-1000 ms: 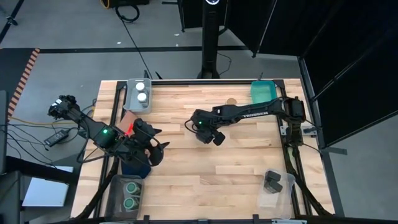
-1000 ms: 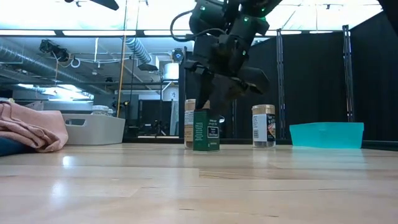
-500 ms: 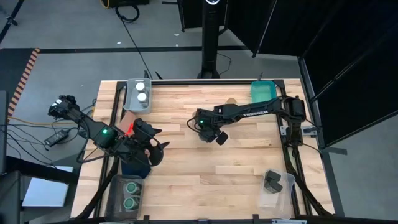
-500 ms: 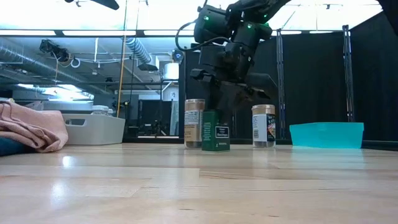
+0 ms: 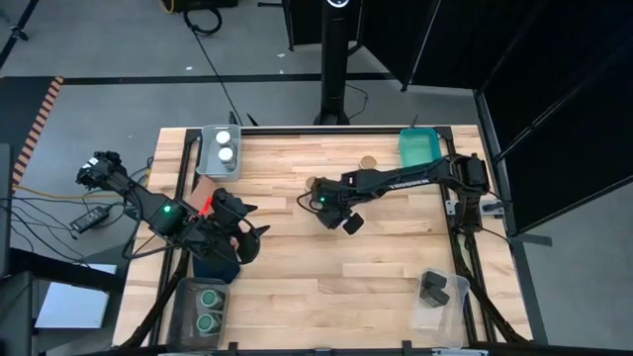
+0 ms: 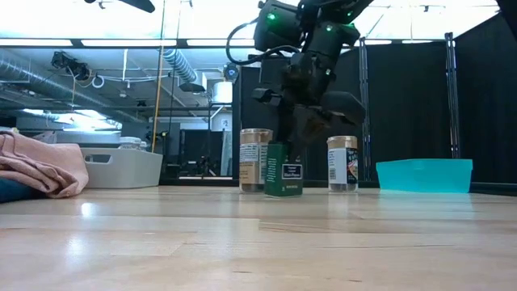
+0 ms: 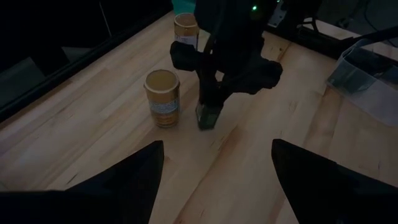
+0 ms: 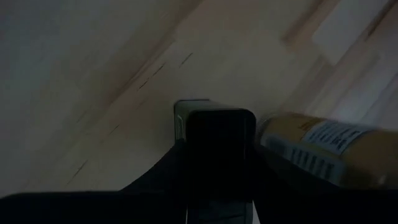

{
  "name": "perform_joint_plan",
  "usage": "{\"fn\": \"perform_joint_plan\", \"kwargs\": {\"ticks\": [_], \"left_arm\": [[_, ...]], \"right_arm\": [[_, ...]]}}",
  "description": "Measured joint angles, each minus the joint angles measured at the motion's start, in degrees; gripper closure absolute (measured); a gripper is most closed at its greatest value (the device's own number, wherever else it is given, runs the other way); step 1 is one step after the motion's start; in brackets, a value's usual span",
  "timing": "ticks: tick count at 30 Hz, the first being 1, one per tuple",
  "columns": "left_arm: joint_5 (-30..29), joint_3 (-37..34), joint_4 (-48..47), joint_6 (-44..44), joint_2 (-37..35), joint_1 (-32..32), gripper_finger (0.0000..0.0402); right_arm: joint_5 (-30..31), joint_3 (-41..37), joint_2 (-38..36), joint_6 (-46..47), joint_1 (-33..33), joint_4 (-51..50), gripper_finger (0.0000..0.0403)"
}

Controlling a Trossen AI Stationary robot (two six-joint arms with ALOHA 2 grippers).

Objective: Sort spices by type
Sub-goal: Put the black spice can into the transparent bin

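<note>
Waiting at the table's left edge over the cloths (image 5: pixel 210 265), the left gripper (image 5: pixel 249 232) stands wide open, empty. Mid-table, the right gripper (image 6: pixel 284 139) is clamped on an upright dark green tin (image 6: pixel 283 170), long axis vertical, beside a tan-lidded jar (image 6: pixel 254 159); a second jar (image 6: pixel 342 163) stands farther right.

The high view looks straight down on the whole bench (image 5: pixel 326 257). The low view sits at bench-top height, facing level across it into the room. Each wrist view looks forward from its arm, close in. All share the dark green tin (image 6: pixel 283 170) mid-bench.
</note>
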Motion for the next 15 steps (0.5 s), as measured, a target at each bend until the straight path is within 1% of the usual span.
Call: {"fn": "perform_joint_plan", "kwargs": {"ticks": [4, 9, 12, 15], "left_arm": [[-0.02, 0.0, -0.05, 0.07, 0.0, 0.01, 0.0099], [-0.31, 0.0, -0.07, 0.11, 0.0, -0.01, 0.0099], [-0.74, 0.0, -0.05, 0.13, 0.0, 0.01, 0.0099], [-1.03, 0.0, -0.04, 0.09, 0.0, -0.01, 0.0099]], "right_arm": [[0.91, -0.22, -1.99, 2.53, 0.98, -1.09, 0.0266], [0.88, -0.11, -7.1, 8.67, 2.18, -3.29, 0.0267], [0.91, -0.11, -11.19, 13.62, 3.27, -4.91, 0.0267], [0.62, -0.09, -16.0, 21.12, 5.05, -7.09, 0.0267]]}}
